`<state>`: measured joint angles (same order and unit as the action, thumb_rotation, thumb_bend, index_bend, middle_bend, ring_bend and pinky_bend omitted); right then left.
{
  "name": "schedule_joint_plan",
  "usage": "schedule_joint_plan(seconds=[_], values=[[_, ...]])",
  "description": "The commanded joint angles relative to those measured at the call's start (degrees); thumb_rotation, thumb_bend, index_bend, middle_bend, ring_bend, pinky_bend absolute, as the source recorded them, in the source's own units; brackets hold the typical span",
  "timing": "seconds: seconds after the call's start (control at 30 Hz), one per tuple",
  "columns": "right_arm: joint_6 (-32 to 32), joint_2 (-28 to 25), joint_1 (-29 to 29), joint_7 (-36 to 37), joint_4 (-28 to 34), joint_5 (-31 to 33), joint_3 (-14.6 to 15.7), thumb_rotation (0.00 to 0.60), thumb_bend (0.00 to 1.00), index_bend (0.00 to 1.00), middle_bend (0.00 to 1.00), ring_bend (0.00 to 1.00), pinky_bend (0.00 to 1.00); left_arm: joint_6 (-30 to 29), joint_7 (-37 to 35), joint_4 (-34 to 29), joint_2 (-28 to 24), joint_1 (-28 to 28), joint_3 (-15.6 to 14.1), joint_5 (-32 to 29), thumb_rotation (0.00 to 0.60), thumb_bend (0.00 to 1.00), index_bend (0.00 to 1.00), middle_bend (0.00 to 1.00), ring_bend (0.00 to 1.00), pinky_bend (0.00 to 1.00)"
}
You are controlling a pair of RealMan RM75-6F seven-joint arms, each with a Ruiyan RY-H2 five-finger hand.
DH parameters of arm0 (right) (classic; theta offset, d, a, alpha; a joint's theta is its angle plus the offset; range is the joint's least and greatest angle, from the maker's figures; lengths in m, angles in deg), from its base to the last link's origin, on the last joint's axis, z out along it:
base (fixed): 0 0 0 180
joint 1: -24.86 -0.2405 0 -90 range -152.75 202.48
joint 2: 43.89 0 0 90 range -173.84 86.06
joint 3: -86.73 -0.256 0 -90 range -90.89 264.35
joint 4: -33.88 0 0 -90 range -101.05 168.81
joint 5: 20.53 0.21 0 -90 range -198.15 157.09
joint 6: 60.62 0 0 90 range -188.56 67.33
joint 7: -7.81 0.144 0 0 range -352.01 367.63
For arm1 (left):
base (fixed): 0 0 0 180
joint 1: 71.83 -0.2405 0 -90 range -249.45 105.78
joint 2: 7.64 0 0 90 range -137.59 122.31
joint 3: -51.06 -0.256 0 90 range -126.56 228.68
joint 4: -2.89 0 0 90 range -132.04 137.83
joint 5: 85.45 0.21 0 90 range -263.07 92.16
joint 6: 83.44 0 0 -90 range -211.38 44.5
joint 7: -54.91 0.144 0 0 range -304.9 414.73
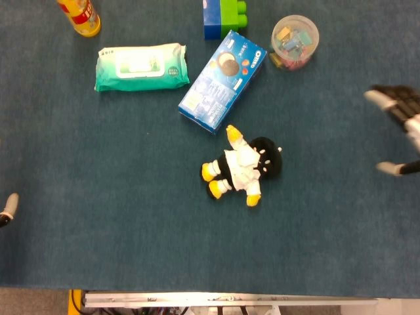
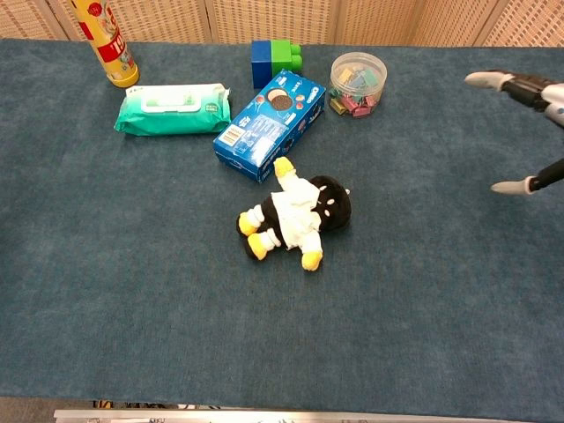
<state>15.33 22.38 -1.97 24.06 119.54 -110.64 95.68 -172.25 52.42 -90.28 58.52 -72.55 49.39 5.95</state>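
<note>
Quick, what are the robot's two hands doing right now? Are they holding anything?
Left hand: only a fingertip shows at the table's edge; cannot tell.
Right hand: open, fingers apart, holding nothing, well away from the plush toy.

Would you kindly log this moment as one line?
right hand: open, apart from toy | left hand: fingertip at edge, state unclear | black-and-white plush toy: lying on blue cloth table

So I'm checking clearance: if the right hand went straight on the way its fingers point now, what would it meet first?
The right hand, open at the right edge, points leftward. Probably the clip tub first, though depth is unclear; it may pass above.
</note>
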Motion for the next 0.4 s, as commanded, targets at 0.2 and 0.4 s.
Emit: schedule_joint_plan(seconds=[0.2, 0.4], values=[[8.3, -8.1, 9.9, -11.3, 6.7, 3.8, -1.0, 0.6, 0.0, 0.0, 0.05, 0.0, 0.0, -0.2, 1.2, -0.6, 0.6, 0.5, 0.3, 0.6, 0.6, 0.34, 0.03, 0.06, 0.08, 0.07], [10.0, -8.5, 12.9, -10.7, 6.3, 2.9, -1.4, 0.6, 0.0, 0.0, 0.05, 0.0, 0.0, -0.2, 1.9, -1.2, 0.8, 0.7, 0.3, 0.8, 0.6, 0.34, 0.03, 0.06, 0.08, 0.07]])
